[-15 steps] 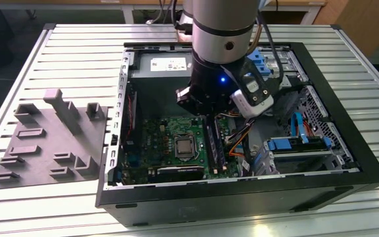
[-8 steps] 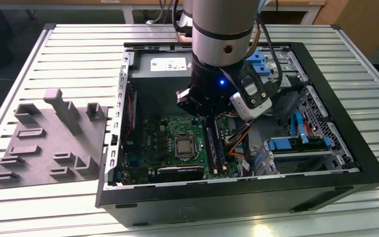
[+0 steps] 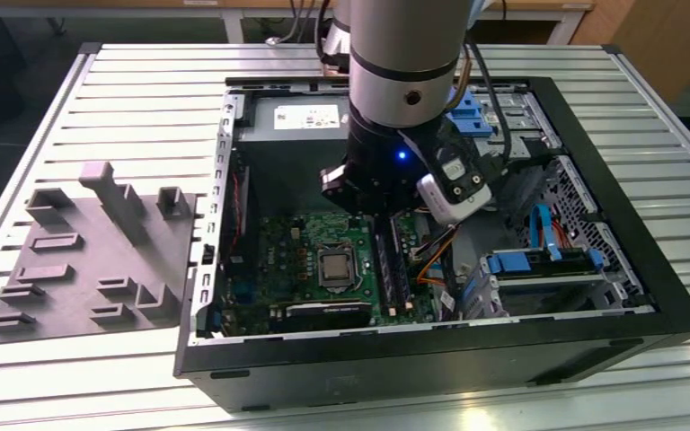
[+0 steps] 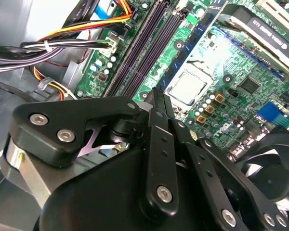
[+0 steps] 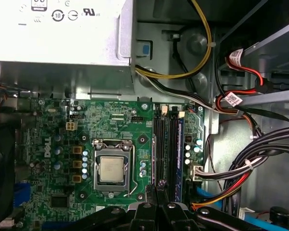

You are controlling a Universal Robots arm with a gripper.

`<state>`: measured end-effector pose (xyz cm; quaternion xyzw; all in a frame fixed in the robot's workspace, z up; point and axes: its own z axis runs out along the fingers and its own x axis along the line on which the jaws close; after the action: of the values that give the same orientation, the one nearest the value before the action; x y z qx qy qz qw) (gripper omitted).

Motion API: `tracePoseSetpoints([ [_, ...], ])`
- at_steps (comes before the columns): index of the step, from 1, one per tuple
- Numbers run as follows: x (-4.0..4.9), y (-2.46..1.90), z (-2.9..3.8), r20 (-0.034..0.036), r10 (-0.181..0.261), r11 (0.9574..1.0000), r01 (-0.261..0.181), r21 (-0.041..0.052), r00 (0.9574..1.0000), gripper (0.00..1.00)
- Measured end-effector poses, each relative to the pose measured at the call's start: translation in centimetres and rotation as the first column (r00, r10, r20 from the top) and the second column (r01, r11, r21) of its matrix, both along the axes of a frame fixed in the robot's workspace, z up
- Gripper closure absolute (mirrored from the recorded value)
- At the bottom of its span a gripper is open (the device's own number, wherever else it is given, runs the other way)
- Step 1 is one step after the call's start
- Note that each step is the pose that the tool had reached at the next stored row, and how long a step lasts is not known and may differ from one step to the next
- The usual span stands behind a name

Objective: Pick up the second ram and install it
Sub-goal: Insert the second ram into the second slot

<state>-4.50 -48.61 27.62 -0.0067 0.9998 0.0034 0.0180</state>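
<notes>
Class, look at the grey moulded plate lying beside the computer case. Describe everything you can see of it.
The grey fixture plate is a matt, plastic-looking slab lying flat on the slatted metal table, on the exterior view's left of the open computer case. Tall upright blocks rise from its far part, and low rectangular holders sit in rows nearer the camera. One edge runs close beside the case wall; whether they touch cannot be told.

Matt grey moulded plastic fixture plate point(image 3: 87, 260) is lying on ribbed, satin-finished aluminium table point(image 3: 141, 90); glossy green motherboard point(image 5: 111, 139) is glinting.
</notes>
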Motion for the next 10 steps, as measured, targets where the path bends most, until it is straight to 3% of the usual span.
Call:
tracePoseSetpoints([
  [10, 0.00, 0.00, -0.33, 0.0000, -0.010, 0.9999, 0.010, 0.0000, 0.9999, 0.89],
])
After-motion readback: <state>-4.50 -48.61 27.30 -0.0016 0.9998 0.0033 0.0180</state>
